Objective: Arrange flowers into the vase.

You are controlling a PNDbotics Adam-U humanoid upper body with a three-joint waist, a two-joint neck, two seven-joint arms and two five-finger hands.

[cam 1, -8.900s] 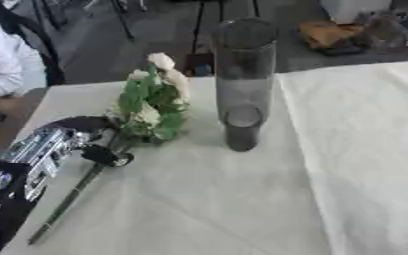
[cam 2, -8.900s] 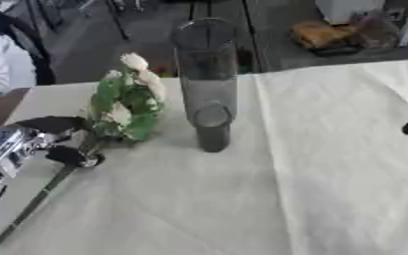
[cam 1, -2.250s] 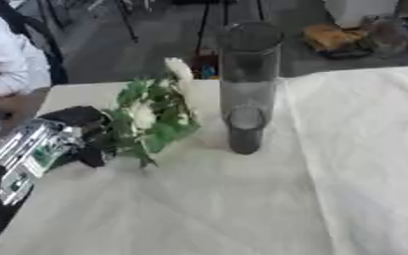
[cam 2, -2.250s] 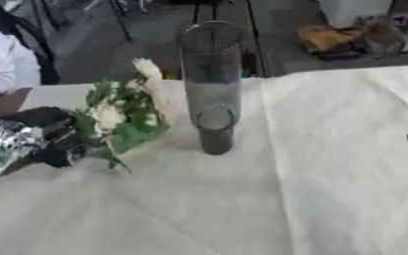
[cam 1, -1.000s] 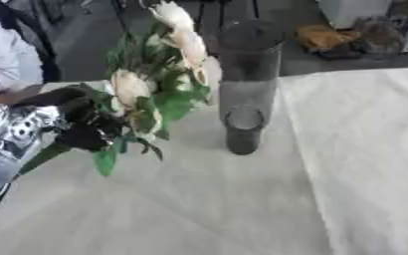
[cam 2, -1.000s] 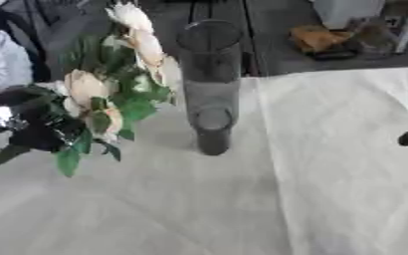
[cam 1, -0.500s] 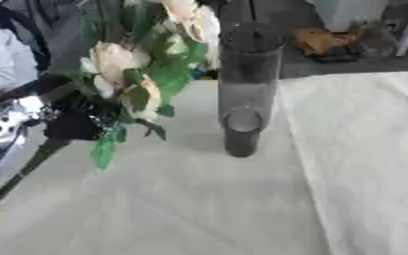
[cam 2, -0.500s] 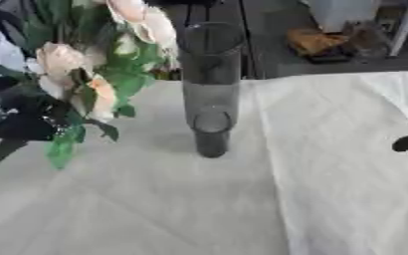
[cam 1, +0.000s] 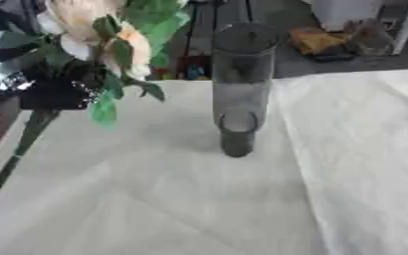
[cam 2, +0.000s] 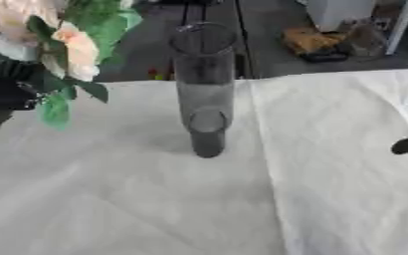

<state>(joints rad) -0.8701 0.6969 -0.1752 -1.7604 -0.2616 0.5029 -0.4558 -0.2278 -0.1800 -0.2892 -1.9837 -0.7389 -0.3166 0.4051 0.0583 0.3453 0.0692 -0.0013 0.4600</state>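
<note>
Rising higher, the flowers (cam 1: 99, 37) are being lifted off the desk (cam 1: 199, 199) by the left robot hand (cam 1: 55, 92) clasping their stems, near the vase (cam 1: 240, 84).

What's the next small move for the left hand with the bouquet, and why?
Probably lift the bouquet higher and turn its stem upright. The left hand holds it raised but left of the vase, stem slanting down-left toward the table, so lowering now would likely miss.

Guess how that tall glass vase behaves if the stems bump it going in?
The vase is tall and narrow on a small base, so a sideways knock near the rim probably tips it. It stands on loose cloth, which may slide. It looks like glass, so likely fragile.
</note>
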